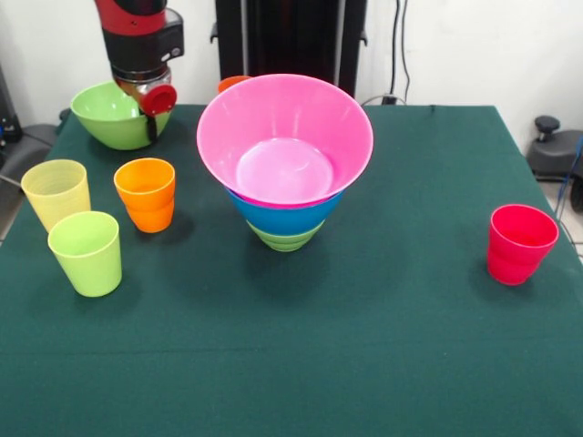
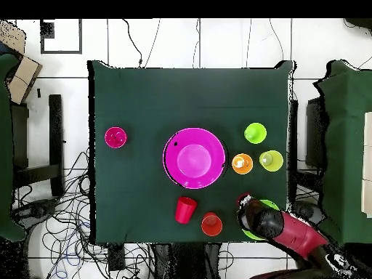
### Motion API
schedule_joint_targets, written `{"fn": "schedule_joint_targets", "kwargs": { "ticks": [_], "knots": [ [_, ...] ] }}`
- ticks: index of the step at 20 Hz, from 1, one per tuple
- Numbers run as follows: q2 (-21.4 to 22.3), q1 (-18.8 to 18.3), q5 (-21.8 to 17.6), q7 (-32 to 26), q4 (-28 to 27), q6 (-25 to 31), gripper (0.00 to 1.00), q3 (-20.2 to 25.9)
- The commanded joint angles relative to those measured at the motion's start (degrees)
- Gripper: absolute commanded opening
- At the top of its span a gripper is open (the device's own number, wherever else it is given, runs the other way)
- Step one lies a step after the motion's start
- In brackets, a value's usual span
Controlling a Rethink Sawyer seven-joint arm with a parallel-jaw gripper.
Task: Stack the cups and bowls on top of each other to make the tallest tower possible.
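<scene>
In the front view, a yellow cup (image 1: 56,191) stood upright at the far left of the green surface (image 1: 383,346); a lime cup (image 1: 86,252) stood just beside it, nearer the camera; an orange cup (image 1: 146,194) stood to their right, apart from both; behind these, a green bowl (image 1: 107,116) sat near the surface's far edge, with the arm (image 1: 138,36) coming down over its right side; the tool (image 1: 150,102) was at the bowl's rim, and whether it was spread or pressed together could not be told; at the middle stood the tower (image 1: 285,164): a small green bowl (image 1: 284,238) at the bottom, a blue bowl (image 1: 287,217) in it, and a wide pink bowl (image 1: 285,137) on top, flaring upward; the rim of a second orange cup (image 1: 231,83) showed behind the pink bowl; a red cup (image 1: 520,243) stood upright alone, well to the right

In the overhead view, the red cup (image 2: 115,136) lay left of the tower (image 2: 194,158); a pinkish-red cup (image 2: 185,209) lay on its side below the tower, with the second orange cup (image 2: 211,224) near it; the arm (image 2: 290,232) covered most of the green bowl (image 2: 253,233)
</scene>
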State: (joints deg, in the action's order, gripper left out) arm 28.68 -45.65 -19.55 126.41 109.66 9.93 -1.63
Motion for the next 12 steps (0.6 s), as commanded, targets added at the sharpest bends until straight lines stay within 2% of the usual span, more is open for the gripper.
{"fn": "schedule_joint_targets", "kwargs": {
  "ticks": [1, 5, 12],
  "knots": [
    [-1.47, 1.52, -2.94, 0.75, -2.03, -1.83, 0.0, 3.81],
    [-0.95, 2.26, -2.94, 0.71, -2.5, -1.59, 0.0, 3.21],
    [2.66, 1.33, -1.56, 0.14, -0.53, 1.47, 0.0, 5.08]
  ]
}}
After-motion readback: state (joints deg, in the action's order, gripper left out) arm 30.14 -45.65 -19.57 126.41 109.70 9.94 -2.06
